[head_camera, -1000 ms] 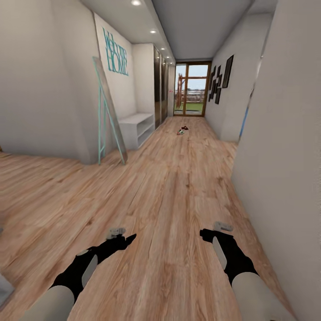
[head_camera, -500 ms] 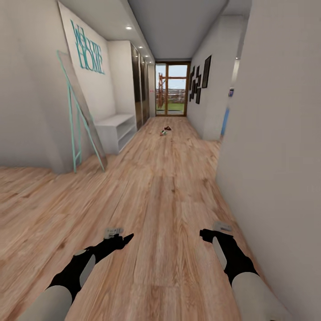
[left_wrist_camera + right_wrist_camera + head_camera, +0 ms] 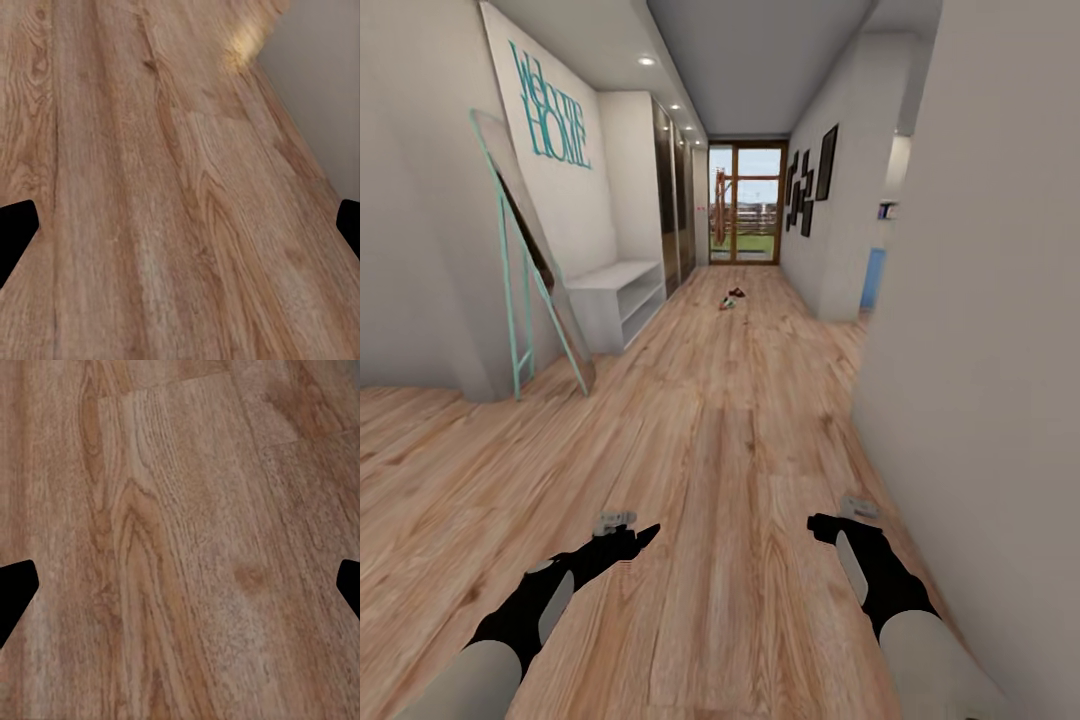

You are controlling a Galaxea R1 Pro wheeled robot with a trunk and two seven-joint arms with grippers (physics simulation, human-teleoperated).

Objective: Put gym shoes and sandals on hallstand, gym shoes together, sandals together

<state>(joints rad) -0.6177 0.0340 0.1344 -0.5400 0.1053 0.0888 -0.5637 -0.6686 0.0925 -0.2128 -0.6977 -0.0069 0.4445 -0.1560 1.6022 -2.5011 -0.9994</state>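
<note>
**Corridor stock: footwear, uncollected**

Plank corridor floor (image 3: 740,420). Shoes (image 3: 732,298) at frame centre, far off, too small to sort; likely light, flexible, best pinched at heel. Hallstand (image 3: 615,290) centre-left. Left gripper (image 3: 630,533), right gripper (image 3: 830,522): fingers spread, empty.

Home corridor: wood-plank floor (image 3: 740,420), "Welcome Home" wall lettering (image 3: 548,106), leaning mirror (image 3: 530,250), glazed door (image 3: 745,203)
</note>
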